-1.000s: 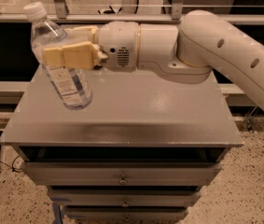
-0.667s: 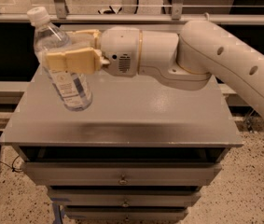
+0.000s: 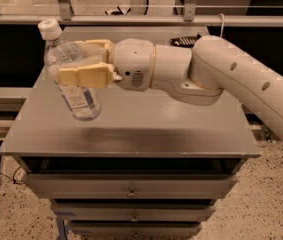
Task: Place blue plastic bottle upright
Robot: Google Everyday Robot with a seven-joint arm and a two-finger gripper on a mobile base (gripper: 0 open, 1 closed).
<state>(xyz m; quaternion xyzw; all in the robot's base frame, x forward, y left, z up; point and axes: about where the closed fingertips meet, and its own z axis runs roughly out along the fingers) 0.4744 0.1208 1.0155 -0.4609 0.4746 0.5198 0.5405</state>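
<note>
Tool [image 3: 67,59]: tan, two flat fingers, clasping blue plastic bottle [image 3: 83,101] above counter [image 3: 171,129] left side.
Wrist housing [image 3: 141,71]: white, rounded, slotted vent, yellowish band.
Arm [image 3: 251,89]: white, smooth, small dark round recesses.

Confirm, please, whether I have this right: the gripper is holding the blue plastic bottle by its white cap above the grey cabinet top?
Not quite: the camera view shows the gripper holding the blue plastic bottle around its body, not by its white cap, which stands free, above the grey cabinet top.

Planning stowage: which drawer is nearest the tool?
The top drawer, just under the tabletop; the other two sit below it. The tool, gripping the tilted blue plastic bottle, is above the tabletop.
</note>
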